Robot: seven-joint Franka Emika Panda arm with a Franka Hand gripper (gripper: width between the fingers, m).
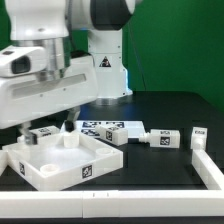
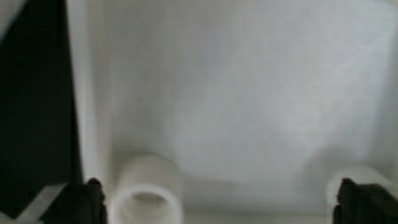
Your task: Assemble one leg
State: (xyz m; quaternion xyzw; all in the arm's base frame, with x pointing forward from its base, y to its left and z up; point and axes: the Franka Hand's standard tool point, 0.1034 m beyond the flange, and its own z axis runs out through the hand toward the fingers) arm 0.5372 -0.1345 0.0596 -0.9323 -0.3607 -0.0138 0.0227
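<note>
Three legs lie in a row on the black table: one (image 1: 116,137) next to the marker board, one (image 1: 160,139) in the middle, one (image 1: 199,138) toward the exterior view's right. Another tagged leg-like block (image 1: 42,133) shows at the tray's far edge, by my fingers. My gripper (image 1: 45,123) hangs low over the large white tray-shaped part (image 1: 88,170). In the wrist view my gripper (image 2: 224,204) is open, with its jaws wide apart. Only the tray's white floor (image 2: 231,90) and a round white post (image 2: 146,195) lie between them. Nothing is held.
The marker board (image 1: 103,126) lies flat behind the tray. A white rail (image 1: 110,208) runs along the table's front and up the exterior view's right side (image 1: 206,168). The robot base (image 1: 102,70) stands behind the parts.
</note>
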